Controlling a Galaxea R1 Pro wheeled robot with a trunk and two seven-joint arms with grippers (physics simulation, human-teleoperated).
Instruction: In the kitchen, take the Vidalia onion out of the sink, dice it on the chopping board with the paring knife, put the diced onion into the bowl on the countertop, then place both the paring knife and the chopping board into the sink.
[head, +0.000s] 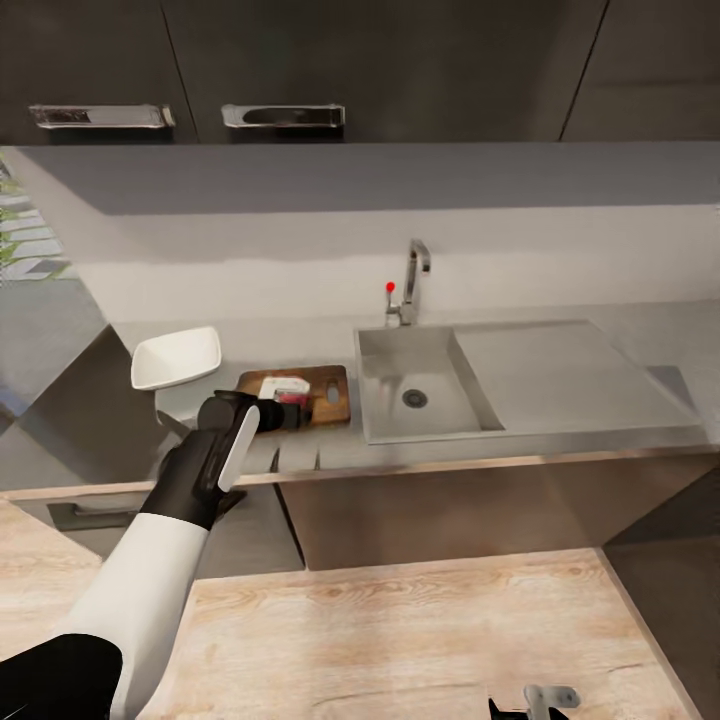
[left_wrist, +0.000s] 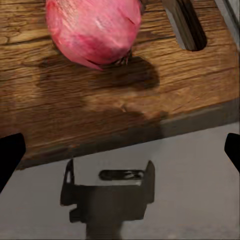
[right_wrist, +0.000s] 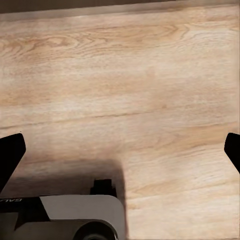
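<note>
Vidalia onion (left_wrist: 92, 30): out of the sink (head: 420, 385) already, whole and pink, sitting on the chopping board (left_wrist: 125, 95). Not diced yet. Left gripper (left_wrist: 120, 150) spread wide by the board's edge, holding nothing. Right gripper (right_wrist: 120, 150) wide open too, empty, over the wooden floor (right_wrist: 125, 75). Bowl (head: 176, 357) near the board, with nothing seen inside. Cutting, filling and putting away all left to do.

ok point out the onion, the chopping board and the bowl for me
Vidalia onion (left_wrist: 92, 30), left wrist view, on its pink skin near the middle.
chopping board (left_wrist: 100, 105), left wrist view, on bare wood below the onion.
bowl (head: 176, 357), head view, on its white inside.
</note>
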